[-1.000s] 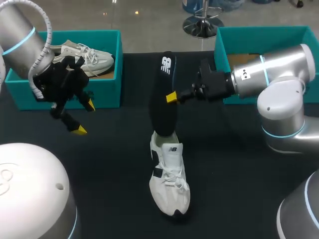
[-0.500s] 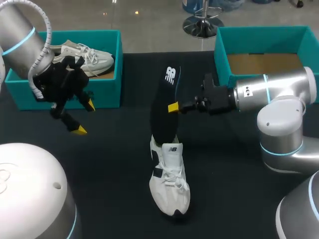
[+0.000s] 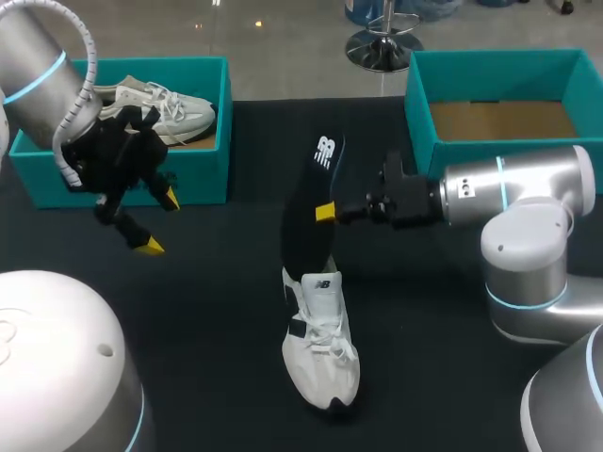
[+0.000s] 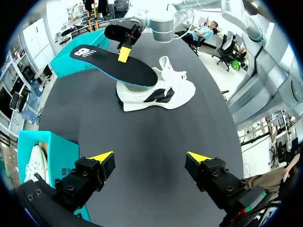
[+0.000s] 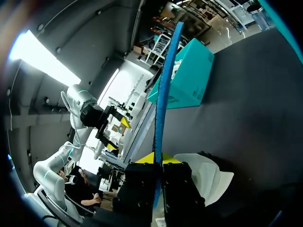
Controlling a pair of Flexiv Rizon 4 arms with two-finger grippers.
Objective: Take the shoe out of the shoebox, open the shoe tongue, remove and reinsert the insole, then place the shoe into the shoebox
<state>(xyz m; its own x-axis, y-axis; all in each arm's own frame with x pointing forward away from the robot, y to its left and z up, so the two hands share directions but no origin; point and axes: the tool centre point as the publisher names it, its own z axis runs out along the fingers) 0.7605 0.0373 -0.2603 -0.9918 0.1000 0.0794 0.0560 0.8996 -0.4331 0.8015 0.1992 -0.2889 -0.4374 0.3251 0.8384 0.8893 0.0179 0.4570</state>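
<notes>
Right jaws pinch black insole [image 3: 301, 235] at mid-length. It has a white logo at its far end, and its near end is at the opening of the white shoe [image 3: 322, 348], mid-tabletop [image 3: 207, 311]. Left jaws spread, well left of shoe.

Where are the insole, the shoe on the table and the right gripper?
insole [image 3: 303, 234]: head view, on its black middle part.
shoe [image 3: 322, 334]: head view, on its laces.
right gripper [image 3: 322, 213]: head view, at its yellow tips, clamped on the insole.

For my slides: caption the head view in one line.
Right gripper shut on the black insole, its lower end at the white shoe; left gripper open by a shoebox.
</notes>
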